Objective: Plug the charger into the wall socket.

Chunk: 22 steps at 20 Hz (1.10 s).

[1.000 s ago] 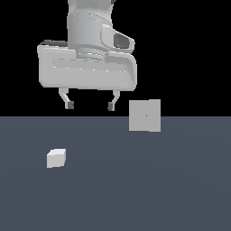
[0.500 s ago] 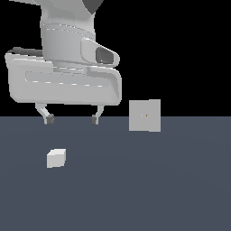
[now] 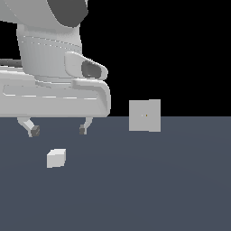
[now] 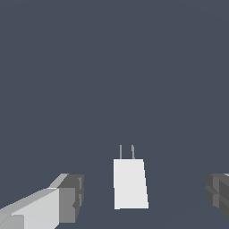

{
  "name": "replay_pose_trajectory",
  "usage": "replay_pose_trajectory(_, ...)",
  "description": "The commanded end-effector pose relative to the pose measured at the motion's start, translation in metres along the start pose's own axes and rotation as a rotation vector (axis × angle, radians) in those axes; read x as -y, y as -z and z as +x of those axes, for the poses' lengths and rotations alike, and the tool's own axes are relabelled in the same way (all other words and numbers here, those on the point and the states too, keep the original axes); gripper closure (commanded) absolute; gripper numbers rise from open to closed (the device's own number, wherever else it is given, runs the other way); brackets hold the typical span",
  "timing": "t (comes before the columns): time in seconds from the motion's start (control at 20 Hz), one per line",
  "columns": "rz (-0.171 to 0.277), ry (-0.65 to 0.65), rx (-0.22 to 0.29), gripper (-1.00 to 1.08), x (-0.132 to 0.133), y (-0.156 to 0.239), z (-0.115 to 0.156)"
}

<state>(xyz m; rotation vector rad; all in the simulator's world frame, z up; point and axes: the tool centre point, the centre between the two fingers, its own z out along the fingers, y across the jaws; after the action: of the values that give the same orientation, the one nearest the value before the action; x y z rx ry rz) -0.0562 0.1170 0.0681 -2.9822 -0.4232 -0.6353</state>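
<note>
My gripper [image 3: 57, 131] hung spread above the charger [image 3: 56, 158]; I judged descending squarely, straddling its sides, prongs [image 4: 126, 152] clear, best.

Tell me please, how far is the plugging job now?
Early stage. Done: the open hand is above the charger, which in the wrist view lies between the fingers. In hand: the approach to grasp; nothing is held yet. Left: grip the charger, carry it to the wall socket, insert the prongs.
</note>
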Motion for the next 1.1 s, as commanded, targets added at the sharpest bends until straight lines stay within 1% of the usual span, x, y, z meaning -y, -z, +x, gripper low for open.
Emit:
replay_pose_trajectory(0.0, 0.002, 0.009, -0.012, -0.92, 0.004, -0.003, -0.001)
replay_pose_trajectory(0.25, 0.003, 0.018, -0.022, -0.92, 0.007, -0.006, -0.003)
replay_pose_trajectory(0.7, 0.002, 0.016, -0.019, -0.92, 0.006, -0.007, -0.003)
replay_pose_trajectory(1.05, 0.002, 0.016, -0.019, -0.92, 0.006, -0.025, -0.011)
